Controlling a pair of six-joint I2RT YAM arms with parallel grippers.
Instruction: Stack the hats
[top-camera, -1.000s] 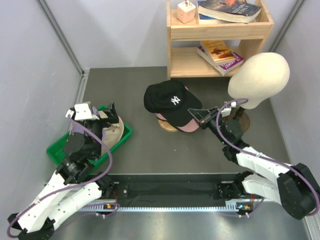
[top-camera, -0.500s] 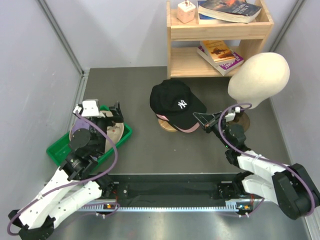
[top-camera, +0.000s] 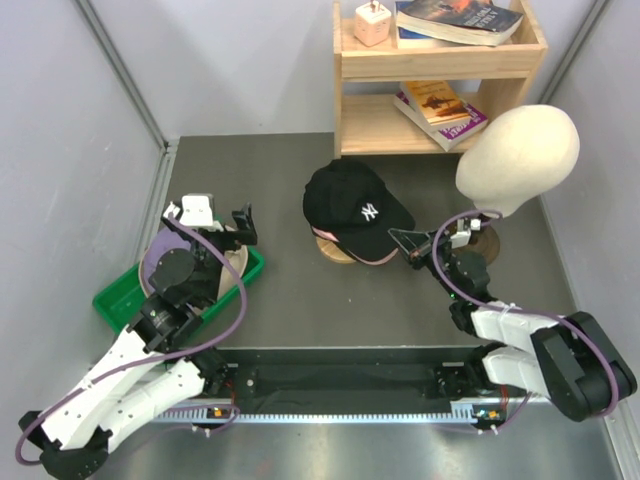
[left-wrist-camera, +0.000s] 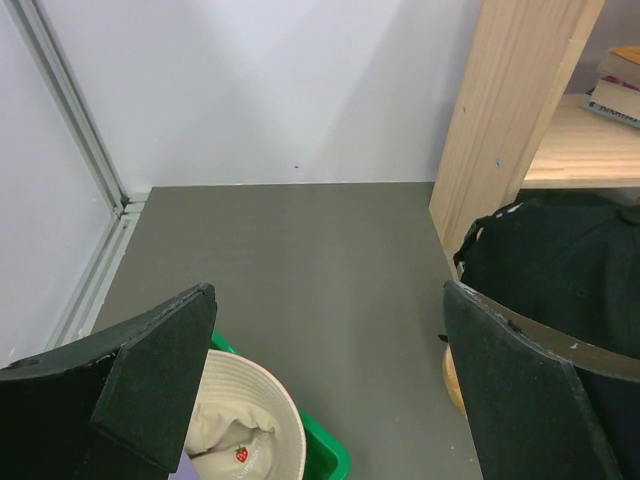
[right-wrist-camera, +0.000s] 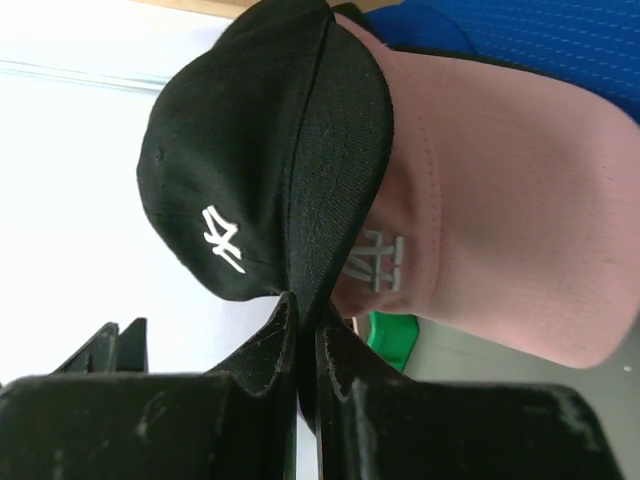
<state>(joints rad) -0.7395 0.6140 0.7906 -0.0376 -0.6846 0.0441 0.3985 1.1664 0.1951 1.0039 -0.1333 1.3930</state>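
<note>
1. Hats seen from above numbered four. A black fabric baseball cap with a white logo (top-camera: 352, 200) sat atop a pale pink baseball cap (top-camera: 352, 256) on the round wooden stand (top-camera: 332, 254) in the middle of the grey desk (top-camera: 300, 300). A cream brimmed fabric hat (top-camera: 236, 262) and a lavender hat (top-camera: 152, 258) lay in the green plastic tray (top-camera: 112, 302) at left. The right fingers (top-camera: 400, 238) pinched the black cap's brim, which pointed right towards them. The left fingers (top-camera: 245, 220) hung over the tray, the nearer arm to its two hats.
2. From the left wrist, those fingers (left-wrist-camera: 150, 370) stood spread, gripping nothing, with the cream hat low between them.
3. From the right wrist, the fingers were pressed together on the black brim's edge. A separate blue textured thing showed behind the pink cap.
</note>
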